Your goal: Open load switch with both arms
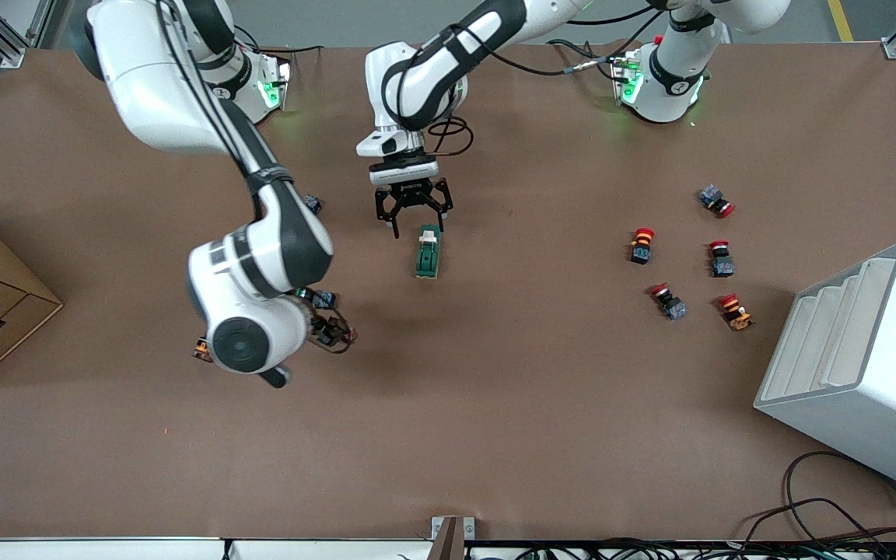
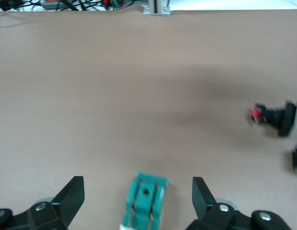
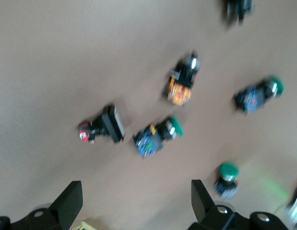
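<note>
The small dark-green rectangular load switch with its white lever end lies on the brown surface, just above centre of the front view. The left arm's black gripper hangs over the switch's lever end with fingers spread wide, apparently lined up to straddle it. The right arm's black gripper, also wide and empty, passes over scattered green-capped push buttons, moving fast.
</note>
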`<action>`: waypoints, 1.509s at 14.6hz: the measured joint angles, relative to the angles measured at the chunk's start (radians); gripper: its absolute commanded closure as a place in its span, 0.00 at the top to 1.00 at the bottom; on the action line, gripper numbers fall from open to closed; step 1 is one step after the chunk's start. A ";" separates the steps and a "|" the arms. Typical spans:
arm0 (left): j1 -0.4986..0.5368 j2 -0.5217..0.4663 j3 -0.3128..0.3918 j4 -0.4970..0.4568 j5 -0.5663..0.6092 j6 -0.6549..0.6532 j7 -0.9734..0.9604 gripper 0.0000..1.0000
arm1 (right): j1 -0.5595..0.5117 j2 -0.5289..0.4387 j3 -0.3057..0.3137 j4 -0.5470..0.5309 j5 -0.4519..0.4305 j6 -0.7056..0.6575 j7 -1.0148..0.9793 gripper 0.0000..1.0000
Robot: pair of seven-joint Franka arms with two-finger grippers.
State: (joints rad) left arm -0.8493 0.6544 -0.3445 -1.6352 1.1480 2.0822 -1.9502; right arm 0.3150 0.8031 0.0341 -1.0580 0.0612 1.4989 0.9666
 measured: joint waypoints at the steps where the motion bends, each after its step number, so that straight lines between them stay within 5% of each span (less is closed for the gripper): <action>1: 0.033 -0.024 0.001 0.017 -0.072 0.000 0.056 1.00 | -0.030 -0.023 0.000 0.001 -0.028 0.000 -0.076 1.00; 8: 0.328 -0.213 0.006 0.086 -0.486 -0.013 0.477 1.00 | -0.198 -0.233 -0.002 -0.089 -0.101 -0.024 -0.593 1.00; 11: 0.458 -0.271 0.007 0.137 -0.619 -0.124 0.751 1.00 | -0.286 -0.318 -0.003 -0.136 -0.106 -0.043 -0.793 1.00; 16: 0.679 -0.301 0.009 0.274 -0.800 -0.305 1.140 1.00 | -0.335 -0.393 -0.003 -0.145 -0.132 -0.077 -0.879 1.00; 22: 0.832 -0.473 0.116 0.264 -0.988 -0.509 1.560 1.00 | -0.351 -0.406 -0.002 -0.117 -0.133 -0.171 -0.896 1.00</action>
State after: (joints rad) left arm -0.0169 0.1811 -0.2285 -1.3712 0.1599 1.5730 -0.3899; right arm -0.0358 0.3968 0.0323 -1.1752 -0.0719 1.3277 0.0708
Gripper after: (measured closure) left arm 0.000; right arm 0.000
